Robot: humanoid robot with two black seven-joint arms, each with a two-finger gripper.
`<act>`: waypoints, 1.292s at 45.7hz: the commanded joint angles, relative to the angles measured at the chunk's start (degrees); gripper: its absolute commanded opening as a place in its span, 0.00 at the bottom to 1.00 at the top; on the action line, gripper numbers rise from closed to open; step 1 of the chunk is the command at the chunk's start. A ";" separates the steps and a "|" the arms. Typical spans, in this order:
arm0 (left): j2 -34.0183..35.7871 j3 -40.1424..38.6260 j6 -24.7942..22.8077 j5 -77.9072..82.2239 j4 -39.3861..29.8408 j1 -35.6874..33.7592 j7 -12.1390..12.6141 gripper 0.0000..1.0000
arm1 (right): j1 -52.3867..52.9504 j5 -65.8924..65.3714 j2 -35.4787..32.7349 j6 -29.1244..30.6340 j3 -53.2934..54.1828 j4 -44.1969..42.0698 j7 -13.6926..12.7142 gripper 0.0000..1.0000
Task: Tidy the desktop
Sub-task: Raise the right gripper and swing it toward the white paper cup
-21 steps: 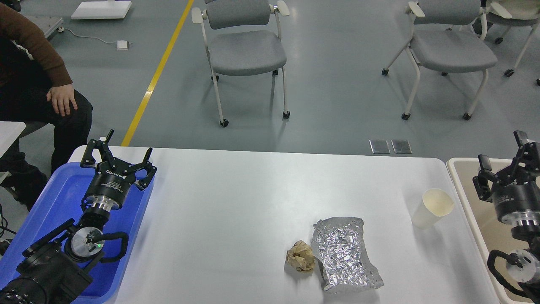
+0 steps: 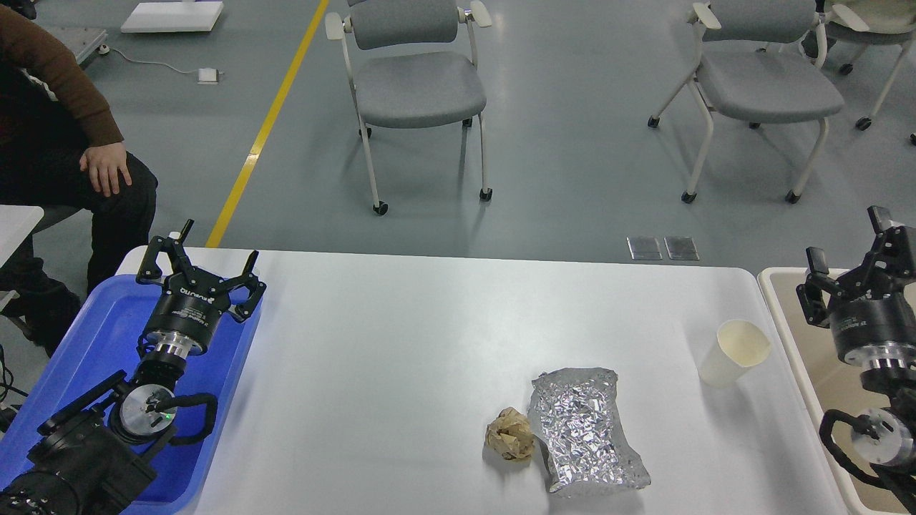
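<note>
The white desktop [image 2: 429,343] spans the middle of the head view. On it lie a crumpled brown paper ball [image 2: 510,433], a crinkled silver foil bag [image 2: 583,429] right beside the ball, and a white paper cup [image 2: 734,352] standing tilted near the right edge. My left gripper [image 2: 202,263] is open and empty above the far end of the blue tray [image 2: 79,357] at the left. My right gripper [image 2: 851,257] is open and empty above the beige tub [image 2: 783,315] at the right, a little right of the cup.
A seated person [image 2: 64,157] is beyond the table's left corner. Two grey chairs [image 2: 415,86] [image 2: 758,79] stand on the floor behind the table. A yellow floor line [image 2: 265,129] runs behind the left side.
</note>
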 commanded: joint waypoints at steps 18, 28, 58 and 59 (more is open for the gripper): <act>-0.06 -0.04 -0.01 -0.09 0.00 0.00 -0.02 1.00 | 0.63 -1.14 -2.23 -0.11 -0.35 -0.16 0.01 1.00; 0.03 -0.04 -0.01 0.00 0.00 0.00 -0.02 1.00 | 0.37 -2.28 -6.27 -1.51 -1.31 0.10 0.01 1.00; 0.03 -0.04 -0.01 0.00 0.00 0.00 -0.02 1.00 | 10.11 -7.03 -27.45 -2.22 -36.45 0.46 -2.88 1.00; -0.06 -0.04 -0.01 0.00 0.00 0.00 -0.02 1.00 | 11.60 -7.11 -28.33 -2.04 -38.99 0.46 -3.23 1.00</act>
